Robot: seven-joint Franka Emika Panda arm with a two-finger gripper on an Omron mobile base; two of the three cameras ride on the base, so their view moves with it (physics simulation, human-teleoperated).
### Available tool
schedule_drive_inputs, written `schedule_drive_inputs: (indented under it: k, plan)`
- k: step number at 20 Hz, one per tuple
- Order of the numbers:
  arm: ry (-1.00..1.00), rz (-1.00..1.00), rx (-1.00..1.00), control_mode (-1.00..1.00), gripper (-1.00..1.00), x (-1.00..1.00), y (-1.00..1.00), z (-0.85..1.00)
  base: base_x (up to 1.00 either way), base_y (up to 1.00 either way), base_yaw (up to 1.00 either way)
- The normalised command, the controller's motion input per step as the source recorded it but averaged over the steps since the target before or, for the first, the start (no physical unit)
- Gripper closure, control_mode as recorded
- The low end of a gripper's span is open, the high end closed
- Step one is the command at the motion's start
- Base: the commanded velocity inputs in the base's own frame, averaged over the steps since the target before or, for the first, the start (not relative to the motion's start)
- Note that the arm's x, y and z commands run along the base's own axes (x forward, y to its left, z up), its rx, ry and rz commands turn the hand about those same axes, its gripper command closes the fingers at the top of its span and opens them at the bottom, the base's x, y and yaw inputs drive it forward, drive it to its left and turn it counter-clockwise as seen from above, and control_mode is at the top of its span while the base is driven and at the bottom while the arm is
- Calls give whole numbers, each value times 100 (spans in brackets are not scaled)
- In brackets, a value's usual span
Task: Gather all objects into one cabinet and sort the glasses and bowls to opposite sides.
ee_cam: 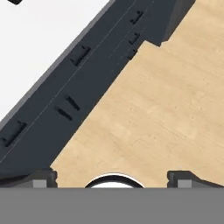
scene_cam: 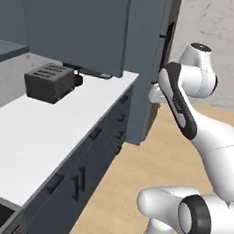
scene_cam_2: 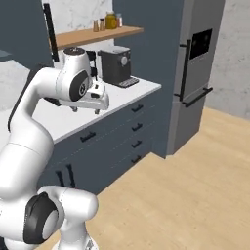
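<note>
None of the cups or bowls can be made out from here, and the two-finger gripper (ee_cam: 112,177), spread wide and empty above the pale wooden floor (ee_cam: 166,109), risks clipping the white countertop (scene_cam: 42,132) when swinging back.

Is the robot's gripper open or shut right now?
Open. In the hand view the gripper has its two dark fingertips standing far apart, with bare wooden floor between them and nothing held.
</note>
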Motion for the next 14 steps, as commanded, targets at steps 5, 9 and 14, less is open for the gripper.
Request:
schedule_drive_inputs:
  k: [5,9,14]
  plan:
    - [0,0,0,100,-100,0,0,0,-87,0,43]
    - [0,0,0,100,-100,0,0,0,-72,0,57]
    - [0,0,0,100,-100,0,0,0,-39,0,70]
